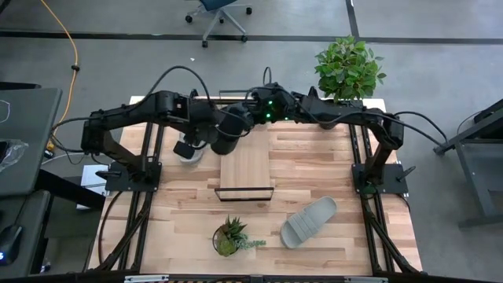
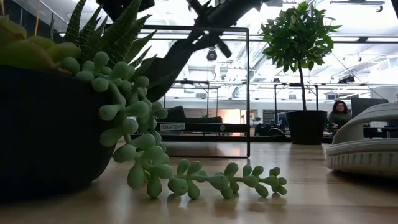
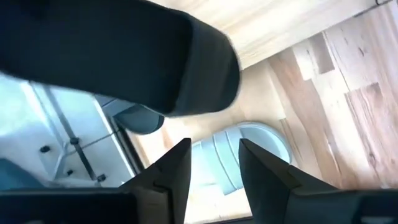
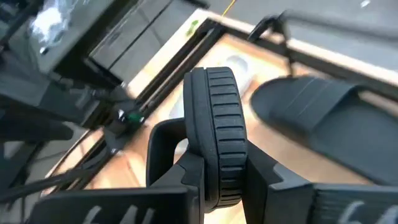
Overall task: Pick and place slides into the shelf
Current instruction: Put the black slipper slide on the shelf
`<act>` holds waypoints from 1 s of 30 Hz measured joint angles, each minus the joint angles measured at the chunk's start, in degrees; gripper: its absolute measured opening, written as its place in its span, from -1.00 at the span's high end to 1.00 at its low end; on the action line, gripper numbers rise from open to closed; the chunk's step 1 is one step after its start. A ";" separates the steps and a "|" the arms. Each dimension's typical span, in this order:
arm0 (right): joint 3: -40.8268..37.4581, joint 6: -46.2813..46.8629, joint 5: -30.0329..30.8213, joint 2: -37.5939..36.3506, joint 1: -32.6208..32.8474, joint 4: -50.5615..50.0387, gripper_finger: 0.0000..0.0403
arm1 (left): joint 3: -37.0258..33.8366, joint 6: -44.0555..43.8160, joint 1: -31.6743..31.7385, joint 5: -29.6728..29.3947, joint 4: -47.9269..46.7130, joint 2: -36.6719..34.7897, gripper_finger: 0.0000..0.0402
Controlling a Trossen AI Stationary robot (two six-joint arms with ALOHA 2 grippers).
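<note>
My right gripper (image 4: pixel 214 180) is shut on a black slide (image 4: pixel 214 124) and hovers over the far end of the shelf (image 1: pixel 246 169). A second black slide (image 4: pixel 323 118) lies just beside it; from above the two merge into one dark mass (image 1: pixel 230 130). My left gripper (image 3: pixel 214 168) is open and hangs above a light grey slide (image 3: pixel 245 146), which lies on its sole on the table left of the shelf (image 1: pixel 189 149). The other grey slide (image 1: pixel 309 222) rests sole down near the front right. My right gripper pinches the black slide between its two fingers, and the ribbed rim of the sole (image 4: pixel 217 155) shows edge on between them. One finger (image 4: pixel 186 174) sits on the strap side, the other (image 4: pixel 264 174) on the underside. The slide stands on edge, lifted off the table.
A small potted succulent (image 1: pixel 230 236) stands near the front edge, ahead of the shelf. A taller leafy plant (image 1: pixel 350 67) stands at the far right corner. The shelf's black wire frame (image 2: pixel 247 93) rises at its near end. A person (image 2: pixel 341 113) sits far behind the table.
</note>
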 joint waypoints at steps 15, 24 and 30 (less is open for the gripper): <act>0.04 -1.34 13.57 -13.78 -0.26 -14.40 0.80 | 0.00 -13.81 -0.11 -3.83 6.55 -15.28 0.63; 0.04 2.71 22.56 -20.39 4.10 -23.24 0.80 | 0.00 -15.76 -0.11 -4.29 7.53 -19.31 0.64; 0.04 6.51 26.21 -23.56 7.78 -24.54 0.80 | 0.00 -15.76 -0.11 -5.25 7.18 -19.54 0.65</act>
